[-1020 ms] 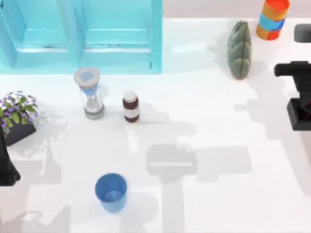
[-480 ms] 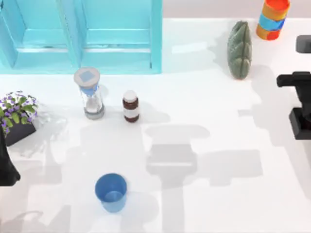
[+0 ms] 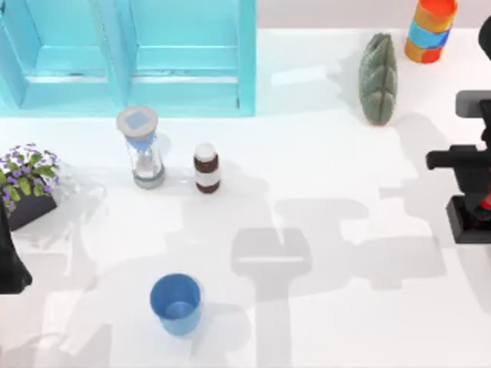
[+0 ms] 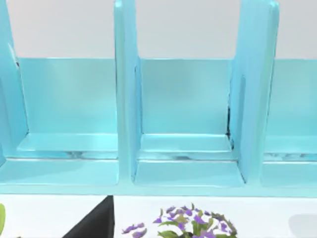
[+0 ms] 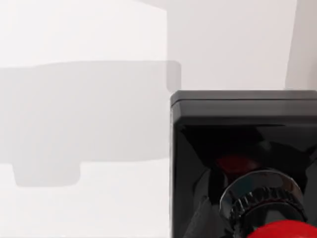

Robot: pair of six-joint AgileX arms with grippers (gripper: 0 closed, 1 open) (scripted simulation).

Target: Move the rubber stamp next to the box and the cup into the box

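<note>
Left arm is sitting parked at the worktop's left edge, near the flowers (image 3: 27, 165). Front-left, the cup (image 3: 176, 303) is standing upright, well apart from the box (image 3: 126, 57). My right gripper (image 3: 472, 188) is hanging at the right edge over the rubber stamp (image 5: 242, 163); whether it is clamped I cannot tell.

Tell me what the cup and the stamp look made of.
The cup: likely plastic; even blue colour, thin rim, soft sheen. The stamp: black block base, probably glossy plastic or lacquered wood, with reflections on its faces; red knob, smooth and shiny, sitting on a ribbed, chrome-looking metal collar.
</note>
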